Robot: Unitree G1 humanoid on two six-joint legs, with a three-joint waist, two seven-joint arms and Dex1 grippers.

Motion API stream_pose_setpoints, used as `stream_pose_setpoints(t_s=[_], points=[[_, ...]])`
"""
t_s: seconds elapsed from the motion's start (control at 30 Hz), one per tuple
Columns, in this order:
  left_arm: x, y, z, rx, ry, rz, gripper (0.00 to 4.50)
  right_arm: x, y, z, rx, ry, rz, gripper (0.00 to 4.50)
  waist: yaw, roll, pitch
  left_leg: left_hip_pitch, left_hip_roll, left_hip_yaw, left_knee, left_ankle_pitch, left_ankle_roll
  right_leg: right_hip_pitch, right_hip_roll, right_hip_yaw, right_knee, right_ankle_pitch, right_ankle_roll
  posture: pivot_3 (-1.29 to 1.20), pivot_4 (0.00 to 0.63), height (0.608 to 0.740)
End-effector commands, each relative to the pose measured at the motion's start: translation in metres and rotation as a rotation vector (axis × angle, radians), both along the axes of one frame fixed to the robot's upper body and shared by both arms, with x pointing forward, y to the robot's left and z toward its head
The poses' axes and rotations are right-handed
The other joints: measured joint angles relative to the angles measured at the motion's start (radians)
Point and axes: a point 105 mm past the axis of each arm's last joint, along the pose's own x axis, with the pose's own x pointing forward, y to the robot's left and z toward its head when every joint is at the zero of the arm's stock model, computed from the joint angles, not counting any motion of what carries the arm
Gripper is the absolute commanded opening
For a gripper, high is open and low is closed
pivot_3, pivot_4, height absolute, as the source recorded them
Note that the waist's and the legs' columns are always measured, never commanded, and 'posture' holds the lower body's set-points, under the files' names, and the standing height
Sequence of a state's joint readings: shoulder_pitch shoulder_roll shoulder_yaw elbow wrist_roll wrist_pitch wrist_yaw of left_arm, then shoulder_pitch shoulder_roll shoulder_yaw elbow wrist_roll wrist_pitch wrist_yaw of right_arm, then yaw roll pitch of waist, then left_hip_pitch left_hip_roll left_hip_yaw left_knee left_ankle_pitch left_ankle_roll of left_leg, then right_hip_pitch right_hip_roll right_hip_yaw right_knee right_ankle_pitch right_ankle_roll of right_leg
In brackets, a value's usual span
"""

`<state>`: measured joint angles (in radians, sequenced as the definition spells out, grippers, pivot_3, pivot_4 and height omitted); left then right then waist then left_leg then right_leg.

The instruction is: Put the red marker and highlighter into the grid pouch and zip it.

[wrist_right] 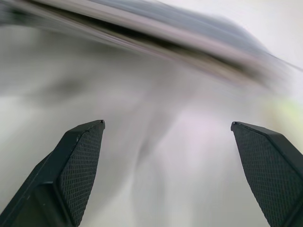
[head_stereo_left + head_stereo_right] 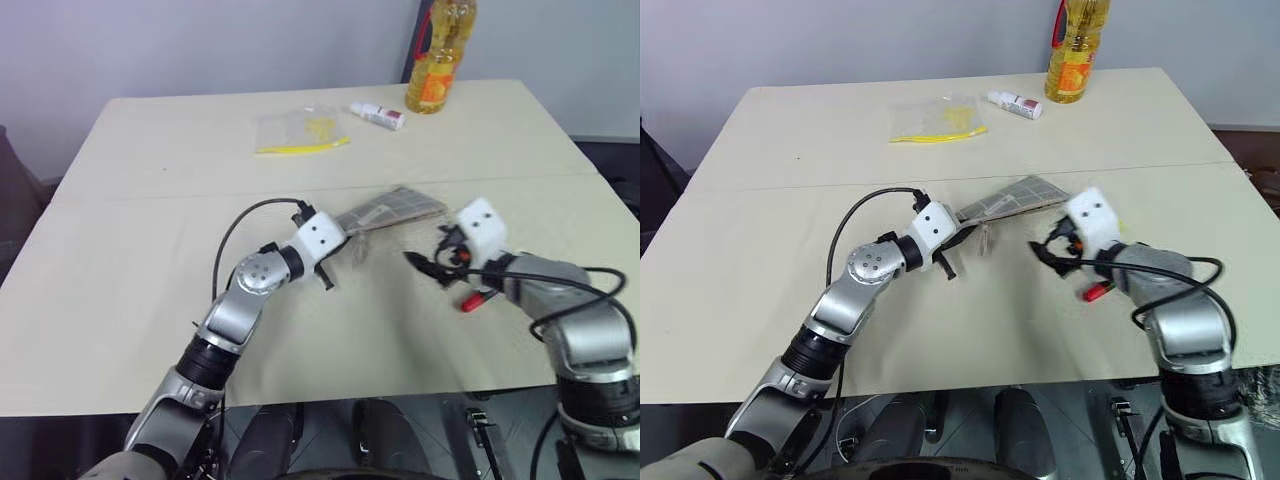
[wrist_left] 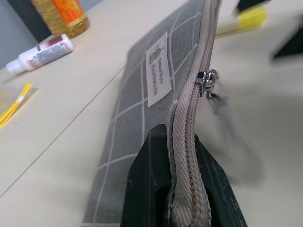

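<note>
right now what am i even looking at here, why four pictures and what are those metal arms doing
It is a two-armed robot at a table. Two pictures come from cameras in its head, looking down; the other two sit on its wrists. The left gripper is shut on the edge of the grid pouch, by the zipper. The right gripper is open and holds nothing. The red marker lies by the right arm, the highlighter beyond the pouch. Further back lie a clear bag, a small white tube and an oil bottle.

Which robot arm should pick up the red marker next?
Probably the right. Its right gripper is open and empty, with the red marker lying just beside it. The left gripper is shut on the grid pouch.
</note>
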<state>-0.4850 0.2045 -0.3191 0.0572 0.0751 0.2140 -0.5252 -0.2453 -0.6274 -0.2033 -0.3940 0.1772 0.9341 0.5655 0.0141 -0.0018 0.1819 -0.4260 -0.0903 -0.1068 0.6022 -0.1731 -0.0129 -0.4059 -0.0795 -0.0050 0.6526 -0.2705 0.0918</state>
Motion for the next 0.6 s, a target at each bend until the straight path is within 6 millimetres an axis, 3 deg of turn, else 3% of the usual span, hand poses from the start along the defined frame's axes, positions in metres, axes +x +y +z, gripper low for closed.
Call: stream_pose_setpoints(t_s=[0.03, 0.3, 0.5, 0.6], points=[[0.013, 0.010, 0.009, -0.035, -0.046, 0.075, 0.00, 0.000, -0.034, 0.012, -0.006, -0.068, -0.122, 4.43, -0.002, 0.000, 0.000, 0.000, 0.000, 0.000, 0.001, 0.000, 0.000, 0.000, 0.000, 0.000, 0.000, 0.000, 0.000, 0.00, 0.150, 0.740], [0.026, 0.012, 0.015, -0.035, -0.056, 0.147, 0.00, 0.029, -0.067, 0.001, 0.073, -0.038, -0.244, 4.43, -0.004, 0.000, 0.000, 0.000, 0.001, 0.001, 0.006, -0.001, 0.002, 0.002, 0.001, 0.000, 0.001, 0.000, 0.000, 0.00, 0.150, 0.740], [0.023, 0.012, 0.016, -0.036, -0.041, 0.154, 0.00, 0.049, -0.068, -0.013, 0.215, 0.017, -0.250, 4.43, -0.003, 0.000, 0.000, -0.001, 0.000, 0.001, 0.008, -0.002, 0.004, 0.003, 0.000, 0.000, 0.001, 0.000, 0.000, 0.00, 0.150, 0.740], [0.022, 0.014, 0.016, -0.034, -0.029, 0.164, 0.00, 0.052, -0.068, -0.019, 0.225, 0.035, -0.245, 3.63, -0.003, 0.000, 0.000, -0.001, 0.000, 0.001, 0.008, -0.002, 0.004, 0.003, 0.000, 0.000, 0.001, 0.000, 0.000, 0.00, 0.150, 0.740]])
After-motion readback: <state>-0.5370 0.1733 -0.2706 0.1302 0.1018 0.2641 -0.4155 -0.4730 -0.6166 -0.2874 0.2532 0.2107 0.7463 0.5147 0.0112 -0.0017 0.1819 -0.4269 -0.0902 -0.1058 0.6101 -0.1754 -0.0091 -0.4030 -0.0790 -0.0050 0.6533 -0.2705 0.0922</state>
